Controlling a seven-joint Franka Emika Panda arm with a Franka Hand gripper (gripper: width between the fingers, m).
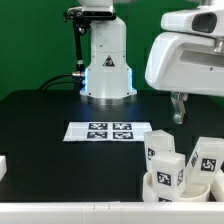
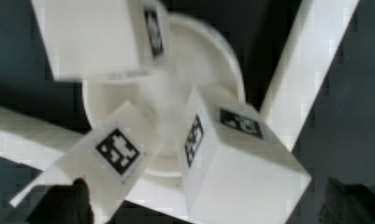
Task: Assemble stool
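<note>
Hovering at 12 o'clock over the seat (image 1: 180,187) with two legs (image 1: 163,165) seated and a third leaning; gripper (image 1: 178,108) apparently released, empty; next: retreat clear.

No readable text, brand or number. Only signs: black-and-white square tags on the legs (image 1: 168,158) and the marker board (image 1: 109,131), and a warning triangle on the robot base (image 1: 107,64).

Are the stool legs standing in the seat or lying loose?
Standing: two legs rise upright from the round seat and a third leans; whether they are fully seated cannot be told.
</note>
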